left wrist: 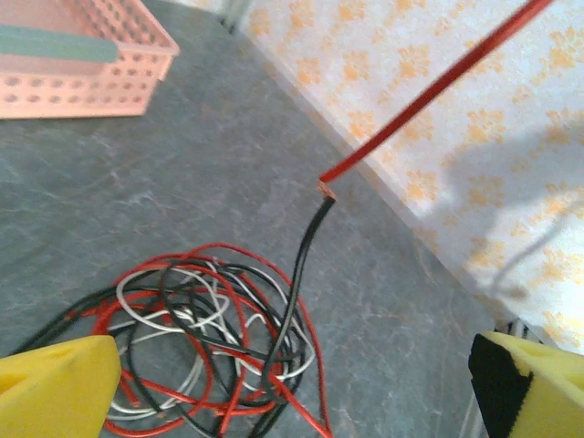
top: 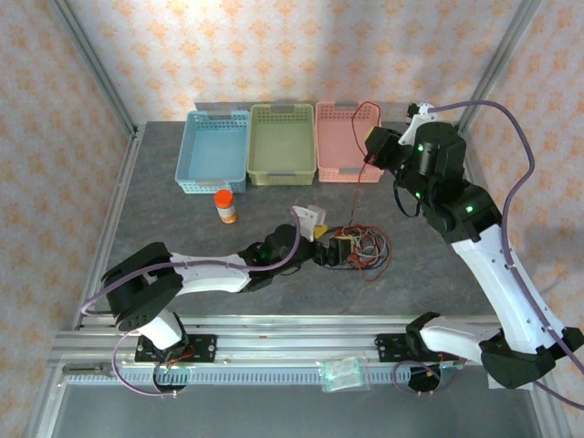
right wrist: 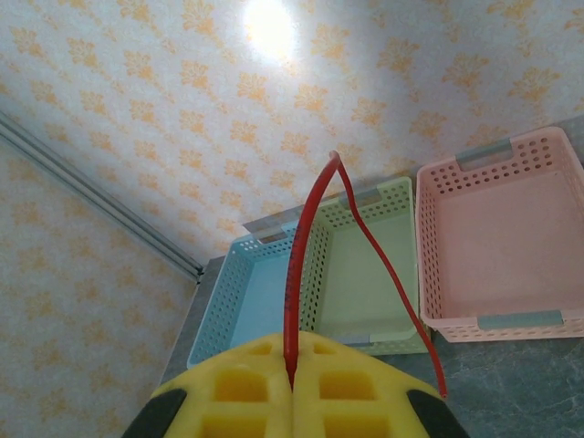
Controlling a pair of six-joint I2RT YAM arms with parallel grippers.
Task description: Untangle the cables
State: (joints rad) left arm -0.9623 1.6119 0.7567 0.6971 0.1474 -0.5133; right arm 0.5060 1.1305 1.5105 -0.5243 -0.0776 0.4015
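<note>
Along the far edge of the tabletop [top: 173,228], three baskets are set side by side: a blue basket [top: 212,186] toward the left, a green basket [top: 282,174] in the middle and a pink basket [top: 339,175] to the right. No cable is seen lying in any of them. An orange bottle [top: 225,207] stands just in front of the blue basket.

Near the middle of the tabletop, the left gripper [left wrist: 292,401] is held low with its jaws wide apart and nothing clamped between them. The heap lies directly ahead of it.

The cables [left wrist: 201,338] are piled just right of the middle, with red, black and white strands looped through one another.

Over the far right part of the tabletop, beside the pink basket, the right gripper [right wrist: 292,383] is raised. Its jaws are pressed together on a red cable [right wrist: 301,246], which arches above the fingers and drops toward the heap. In the left wrist view, this strand is joined to a black length that runs down into the tangle.

The task is judged to be at an early stage. One strand has been lifted clear at its upper end only, and its lower part is caught in the heap. No cable has been fully separated or laid apart, so nearly all the untangling is left to be done.
</note>
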